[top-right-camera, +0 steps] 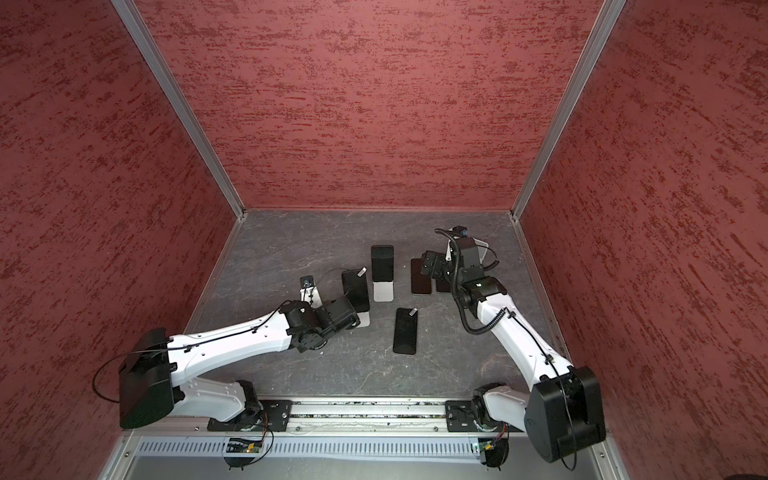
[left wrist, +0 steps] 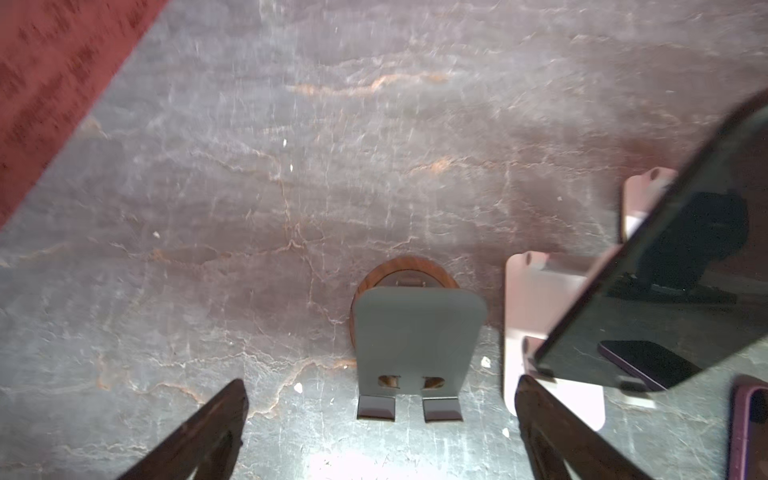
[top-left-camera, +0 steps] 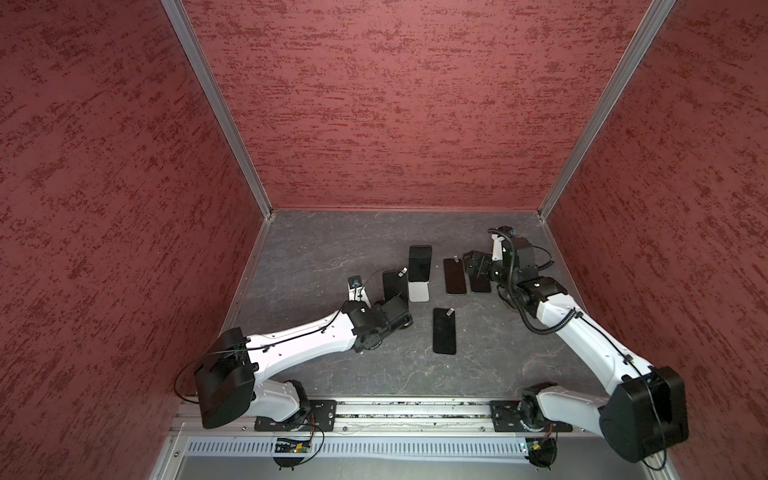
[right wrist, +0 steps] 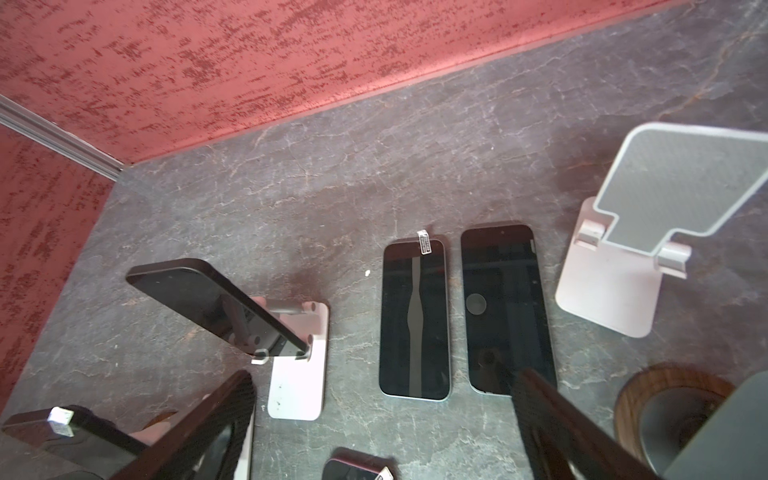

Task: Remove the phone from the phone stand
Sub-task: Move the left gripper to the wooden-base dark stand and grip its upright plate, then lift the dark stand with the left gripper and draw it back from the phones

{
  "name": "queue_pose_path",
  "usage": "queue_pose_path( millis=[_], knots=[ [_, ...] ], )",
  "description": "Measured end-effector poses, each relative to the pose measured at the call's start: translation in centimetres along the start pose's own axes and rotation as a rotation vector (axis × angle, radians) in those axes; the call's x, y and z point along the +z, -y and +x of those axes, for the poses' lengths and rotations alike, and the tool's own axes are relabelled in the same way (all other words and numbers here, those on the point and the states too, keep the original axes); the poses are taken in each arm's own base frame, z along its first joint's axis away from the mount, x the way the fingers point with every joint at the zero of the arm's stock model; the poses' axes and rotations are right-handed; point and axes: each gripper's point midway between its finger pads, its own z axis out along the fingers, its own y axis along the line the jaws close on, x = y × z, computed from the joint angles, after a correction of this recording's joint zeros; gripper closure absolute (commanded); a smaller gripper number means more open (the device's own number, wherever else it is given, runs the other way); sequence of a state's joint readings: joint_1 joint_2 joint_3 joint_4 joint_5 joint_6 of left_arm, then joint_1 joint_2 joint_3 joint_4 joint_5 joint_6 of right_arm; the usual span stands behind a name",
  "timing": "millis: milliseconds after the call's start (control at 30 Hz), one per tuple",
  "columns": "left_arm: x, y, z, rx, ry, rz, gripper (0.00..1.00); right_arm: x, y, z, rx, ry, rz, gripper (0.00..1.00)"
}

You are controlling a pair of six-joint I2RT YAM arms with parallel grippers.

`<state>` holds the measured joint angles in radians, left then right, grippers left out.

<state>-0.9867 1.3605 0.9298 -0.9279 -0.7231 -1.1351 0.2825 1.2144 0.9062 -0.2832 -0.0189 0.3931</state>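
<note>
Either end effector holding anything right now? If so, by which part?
Nothing is held. The left end effector is open, facing an empty stand; the right end effector is open near a flat phone.

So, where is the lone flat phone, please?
In both top views the lone flat phone lies just right of centre, nearer the robot than the central white stand.

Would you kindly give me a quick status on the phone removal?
Left gripper open, empty. Right gripper open, empty. Centre phone on its white stand; second phone propped beside left gripper. Nothing blocking.
</note>
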Motion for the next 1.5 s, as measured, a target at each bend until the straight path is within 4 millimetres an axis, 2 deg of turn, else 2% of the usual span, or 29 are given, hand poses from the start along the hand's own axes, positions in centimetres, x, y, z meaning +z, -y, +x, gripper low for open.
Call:
queue_pose_path(
  millis=[500, 1000, 1167, 1233, 1367, 1500],
  knots=[
    [2.6, 2.0, 0.4, -0.048, -0.109, 0.09, 0.0, -1.1, -0.3, -0.5, 0.009, 0.022, -0.007, 0.01],
    [5.5, 1.8, 1.9, -0.006, -0.134, 0.048, 0.08, -1.4, 0.0, -0.7, 0.008, 0.035, 0.01, 0.01],
    [5.9, 1.9, 2.2, 0.0, -0.133, 0.062, 0.19, -1.4, 0.2, -0.5, 0.008, 0.032, 0.016, 0.01],
    [6.0, 2.0, 2.1, 0.003, -0.131, 0.067, 0.3, -1.4, 0.2, -0.5, 0.008, 0.032, 0.02, 0.01],
    [6.0, 2.1, 2.0, 0.01, -0.125, 0.069, 0.41, -1.4, 0.3, -0.5, 0.008, 0.034, 0.024, 0.01],
    [6.0, 2.1, 2.0, 0.012, -0.123, 0.067, 0.45, -1.5, 0.3, -0.5, 0.008, 0.034, 0.025, 0.01]
  ],
)
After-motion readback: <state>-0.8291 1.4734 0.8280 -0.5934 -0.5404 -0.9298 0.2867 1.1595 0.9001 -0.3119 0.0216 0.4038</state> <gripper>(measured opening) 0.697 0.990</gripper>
